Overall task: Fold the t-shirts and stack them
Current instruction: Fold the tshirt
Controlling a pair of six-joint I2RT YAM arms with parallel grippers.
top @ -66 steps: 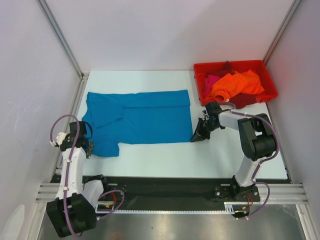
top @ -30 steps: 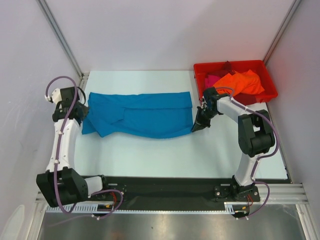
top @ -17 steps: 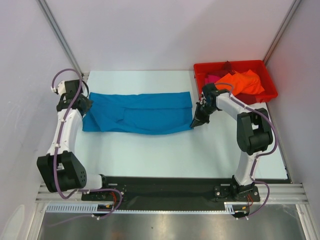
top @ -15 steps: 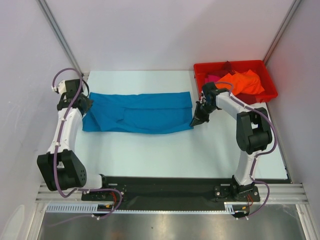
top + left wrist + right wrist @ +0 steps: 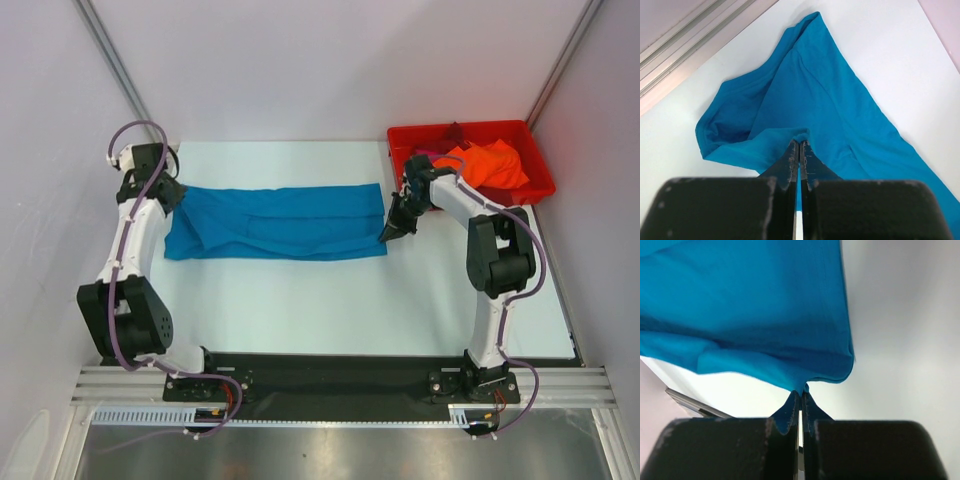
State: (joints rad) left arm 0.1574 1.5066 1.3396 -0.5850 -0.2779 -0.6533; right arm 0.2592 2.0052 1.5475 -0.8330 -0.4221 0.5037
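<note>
A red bin sits at the far right corner of the white table, and in it lie a bright orange t-shirt and, at its left end, a bit of magenta-pink t-shirt partly hidden by the right arm, which crosses the bin's near left corner. Left of the bin, starting just beside its left wall and running well away from it, the teal-blue t-shirt lies only partly on the table as a long band with nothing on top of it, its near edge held up by both grippers in the middle of a fold. The right gripper is at the band's end nearest the bin, just in front of the bin's near left corner; in the right wrist view its fingers are pressed together on the edge of the teal-blue t-shirt, which is drawn to a small point between the tips of the right gripper. The left gripper is at the band's end farthest from the bin, near the metal frame rail. In the left wrist view the left gripper is closed, its fingers pinching a rolled fold of the teal-blue t-shirt, with loose cloth bunched on the side away from the bin.
</note>
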